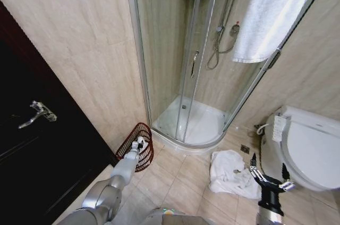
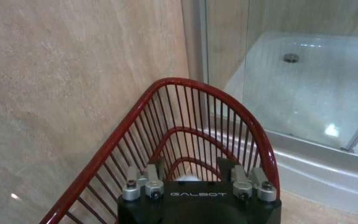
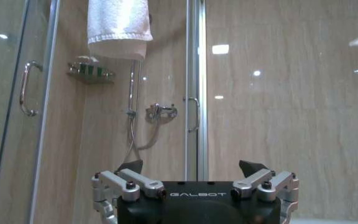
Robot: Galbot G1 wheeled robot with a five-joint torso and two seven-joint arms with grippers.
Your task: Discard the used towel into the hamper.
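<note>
The hamper (image 1: 135,148) is a dark red wire basket by the tiled wall, left of the shower, and it stands upright. My left gripper (image 1: 139,143) sits inside its opening. In the left wrist view the gripper (image 2: 190,170) has its fingers half open inside the hamper's (image 2: 185,102) rim. The used towel (image 1: 228,174) lies crumpled and white on the floor tiles in front of the shower tray. Just right of it, my right gripper (image 1: 268,171) hovers open and holds nothing. The right wrist view shows that gripper (image 3: 193,168) pointing at the wall.
A glass shower enclosure (image 1: 180,49) stands straight ahead, with a clean white towel (image 1: 271,12) hung over its top rail. The toilet (image 1: 308,150) is close on the right. A dark door (image 1: 32,145) fills the left side. Floor tiles between hamper and towel are bare.
</note>
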